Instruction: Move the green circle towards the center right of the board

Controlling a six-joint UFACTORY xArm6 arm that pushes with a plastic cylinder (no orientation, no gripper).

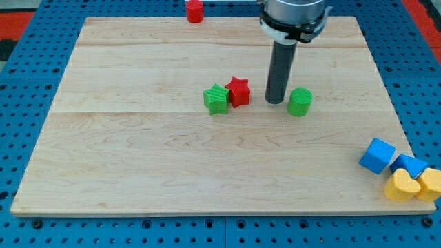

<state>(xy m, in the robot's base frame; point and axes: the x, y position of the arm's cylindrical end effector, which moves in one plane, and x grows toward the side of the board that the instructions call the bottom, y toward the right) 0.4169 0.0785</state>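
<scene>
The green circle point(300, 102), a short green cylinder, stands on the wooden board point(138, 165) a little right of the board's middle. My tip point(275, 101) rests on the board just to the left of the green circle, with a narrow gap or bare contact between them. A red star point(238, 91) lies to the left of my tip, touching a green star-like block point(216, 99) on its left.
A red block point(195, 11) sits at the board's top edge. At the bottom right corner a blue cube point(377, 156), another blue block point(409, 166), a yellow heart point(401, 186) and a yellow block point(431, 184) cluster together.
</scene>
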